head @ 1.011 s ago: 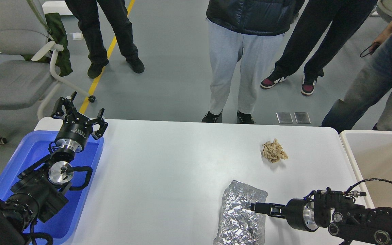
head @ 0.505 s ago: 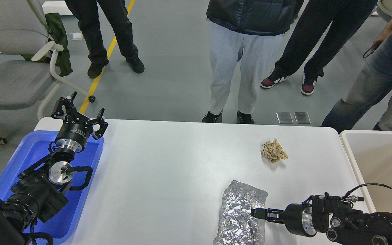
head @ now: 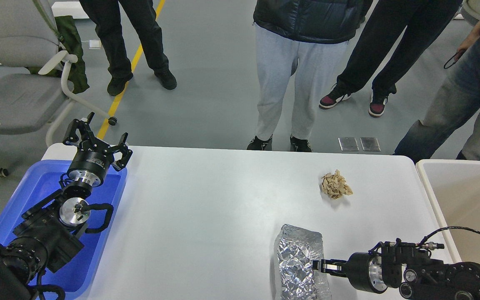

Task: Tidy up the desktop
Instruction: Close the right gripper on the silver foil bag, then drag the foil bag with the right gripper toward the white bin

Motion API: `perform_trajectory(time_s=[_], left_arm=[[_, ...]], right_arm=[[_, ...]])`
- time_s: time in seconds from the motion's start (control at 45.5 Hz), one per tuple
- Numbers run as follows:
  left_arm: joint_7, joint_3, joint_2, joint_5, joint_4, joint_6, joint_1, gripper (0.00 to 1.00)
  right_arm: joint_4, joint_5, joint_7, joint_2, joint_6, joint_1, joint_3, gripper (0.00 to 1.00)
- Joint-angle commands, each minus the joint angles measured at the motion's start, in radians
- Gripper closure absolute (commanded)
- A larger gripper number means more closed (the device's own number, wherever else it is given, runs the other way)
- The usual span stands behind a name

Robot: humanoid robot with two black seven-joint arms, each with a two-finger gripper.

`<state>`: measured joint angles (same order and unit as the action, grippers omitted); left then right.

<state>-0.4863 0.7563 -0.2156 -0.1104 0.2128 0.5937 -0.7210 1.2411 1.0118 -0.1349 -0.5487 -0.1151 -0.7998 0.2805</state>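
The white desktop (head: 206,196) holds a crumpled brown paper ball (head: 335,185) at the far right and a silver foil bag (head: 296,260) at the near edge. My right gripper (head: 318,265) comes in from the right, and its fingers are closed on the bag's right edge. The bag looks bunched up and narrower there. My left gripper (head: 96,135) is open and empty, held above the far end of the blue tray (head: 44,187).
A beige-white rimmed bin (head: 465,196) stands right of the desktop. Several people stand close behind the far edge. A grey office chair (head: 19,83) is at the far left.
My right gripper has moved toward me and down, closing on the foil bag's right edge. The bag has shifted toward me and narrowed. The left arm has not moved.
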Motion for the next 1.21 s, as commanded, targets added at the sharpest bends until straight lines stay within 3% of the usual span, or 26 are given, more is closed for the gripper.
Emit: perform_trajectory(time_s=[0.0, 0.242, 0.396, 0.791, 1.187], left_arm=[[0.000, 0.000, 0.001, 0.000, 0.000, 0.000, 0.000, 0.00], [0.000, 0.000, -0.001, 0.000, 0.000, 0.000, 0.000, 0.00], [0.000, 0.000, -0.001, 0.000, 0.000, 0.000, 0.000, 0.00], [0.000, 0.000, -0.001, 0.000, 0.000, 0.000, 0.000, 0.00], [0.000, 0.000, -0.001, 0.000, 0.000, 0.000, 0.000, 0.00]], right_arm=[[0.003, 0.004, -0.014, -0.008, -0.012, -0.001, 0.003, 1.00], [0.034, 0.001, -0.022, -0.060, -0.008, -0.018, 0.005, 1.00], [0.129, -0.009, -0.022, -0.151, 0.006, -0.070, 0.009, 1.00], [0.409, -0.045, -0.022, -0.479, 0.135, -0.450, 0.207, 1.00], [0.466, -0.088, -0.020, -0.568, 0.193, -0.634, 0.298, 1.00]])
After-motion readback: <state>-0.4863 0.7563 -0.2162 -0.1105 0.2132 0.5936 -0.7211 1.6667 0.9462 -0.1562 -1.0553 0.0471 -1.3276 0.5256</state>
